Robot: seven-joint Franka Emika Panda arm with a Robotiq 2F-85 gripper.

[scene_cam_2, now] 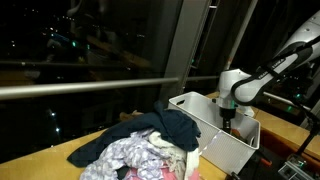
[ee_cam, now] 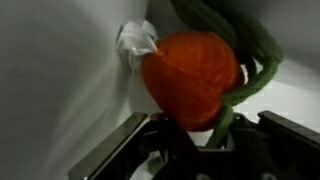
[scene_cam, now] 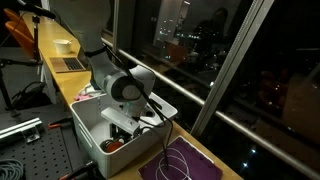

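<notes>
In the wrist view an orange-red soft object (ee_cam: 190, 70) with a green cord or stem (ee_cam: 255, 60) lies against the white inner wall of a bin, beside a small crumpled white piece (ee_cam: 137, 38). My gripper (ee_cam: 203, 128) is open, with one finger on either side of the orange object's lower end. I cannot tell whether the fingers touch it. In both exterior views the gripper (scene_cam: 120, 122) (scene_cam_2: 229, 117) reaches down inside the white bin (scene_cam: 88, 128) (scene_cam_2: 228, 152). A reddish thing (scene_cam: 113, 145) shows at the bin's bottom.
A pile of dark blue and patterned clothes (scene_cam_2: 150, 145) lies on the counter beside the bin. A purple cloth (scene_cam: 182, 165) with a cord lies in front of the bin. A metal rail and dark windows (scene_cam: 220, 60) run behind. A laptop (scene_cam: 70, 64) sits farther along.
</notes>
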